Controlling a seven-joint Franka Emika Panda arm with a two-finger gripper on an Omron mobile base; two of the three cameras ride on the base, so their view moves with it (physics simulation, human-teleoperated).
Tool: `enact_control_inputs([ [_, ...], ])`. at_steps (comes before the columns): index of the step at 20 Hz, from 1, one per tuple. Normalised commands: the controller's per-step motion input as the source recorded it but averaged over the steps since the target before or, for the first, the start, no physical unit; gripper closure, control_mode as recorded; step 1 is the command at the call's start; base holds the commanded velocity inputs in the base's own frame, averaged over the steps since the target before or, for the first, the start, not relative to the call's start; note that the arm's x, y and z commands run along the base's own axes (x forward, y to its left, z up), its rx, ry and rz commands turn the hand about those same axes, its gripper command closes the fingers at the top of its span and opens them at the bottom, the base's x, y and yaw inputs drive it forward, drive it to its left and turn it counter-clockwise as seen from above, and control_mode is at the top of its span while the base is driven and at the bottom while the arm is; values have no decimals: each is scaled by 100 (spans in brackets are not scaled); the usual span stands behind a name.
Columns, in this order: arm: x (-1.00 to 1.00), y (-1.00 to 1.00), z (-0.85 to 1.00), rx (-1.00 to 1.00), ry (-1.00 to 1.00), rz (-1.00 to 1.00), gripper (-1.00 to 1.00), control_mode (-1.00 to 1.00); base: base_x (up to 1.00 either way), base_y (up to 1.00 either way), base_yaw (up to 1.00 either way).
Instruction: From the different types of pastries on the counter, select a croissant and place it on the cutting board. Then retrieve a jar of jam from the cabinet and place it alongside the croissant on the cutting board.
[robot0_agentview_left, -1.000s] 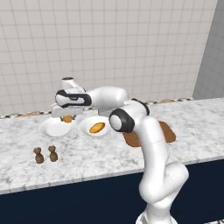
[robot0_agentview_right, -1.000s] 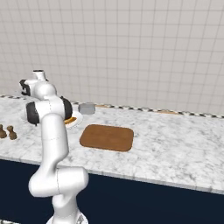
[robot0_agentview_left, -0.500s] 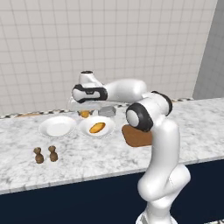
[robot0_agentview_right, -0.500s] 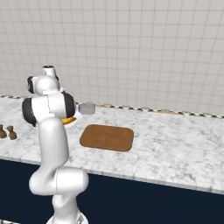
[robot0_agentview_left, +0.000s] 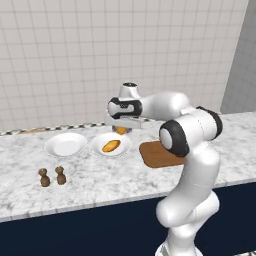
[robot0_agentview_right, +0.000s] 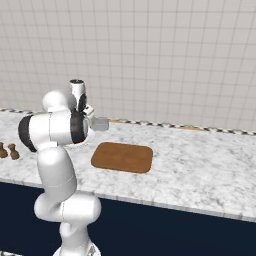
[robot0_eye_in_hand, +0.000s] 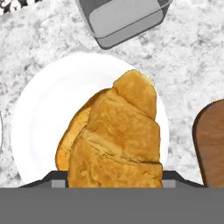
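Above the plate (robot0_agentview_left: 95, 145), the tool (robot0_agentview_left: 121, 129) (pointing down) grips the croissant (robot0_eye_in_hand: 118, 140).

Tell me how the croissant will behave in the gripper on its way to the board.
The croissant looks layered and flaky, so it is probably light and may crush or shed flakes under a hard squeeze. Its ridged crust should resist slipping. It juts well past the gripper, so it may pivot if swung fast toward the board.
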Motion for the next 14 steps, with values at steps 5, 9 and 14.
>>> enact_control_inputs([
  [5,-2,-100,0,5,0,-19,100,-100,0,0,0],
  [9,-6,-100,-8,9,0,-14,100,-100,0,0,0],
  [14,-9,-100,-25,2,0,-9,100,-100,0,0,0],
])
